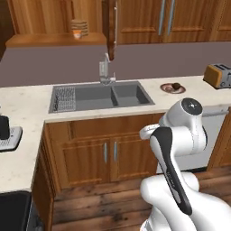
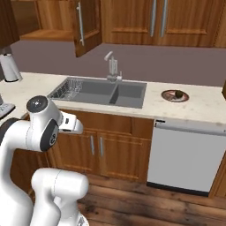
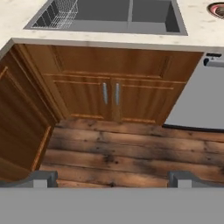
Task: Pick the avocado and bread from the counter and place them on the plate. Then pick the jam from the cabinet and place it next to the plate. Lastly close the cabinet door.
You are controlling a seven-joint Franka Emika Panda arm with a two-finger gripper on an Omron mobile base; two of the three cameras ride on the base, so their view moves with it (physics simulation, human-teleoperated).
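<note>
Far left, a dark appliance (image 1: 4, 131) is seen on the desk (image 1: 27, 103). Above it, the open cabinet (image 1: 54, 18) shows a small striped jar, judged to be the jam (image 1: 79, 28), on its shelf; the door (image 1: 112, 27) is swung out toward the room, edge-on in the left base view, its long bar handle (image 2: 80, 24) plain in the right base view. Below, the sink (image 1: 101, 97) with its faucet (image 1: 105, 70) is set in the desk. Right of the sink lies the plate (image 1: 172, 88), bearing a dark ball taken for the avocado (image 2: 178, 94); whether the bread lies there too is too small to tell. At far right stands a toaster (image 1: 219, 74).

The arm is folded low before the base cabinets (image 3: 111, 94). The tool (image 3: 111, 179) is aimed down at the wood floor (image 3: 122, 153), its tips spread wide and holding nothing.

Judged risks: the jam sits high and well apart from the tool, so a long raise is required, and the protruding door may be struck by the arm on the way. The jar may be tipped or pushed back on the shelf if the fingers arrive off-centre. Set too close, it may nudge the plate.
</note>
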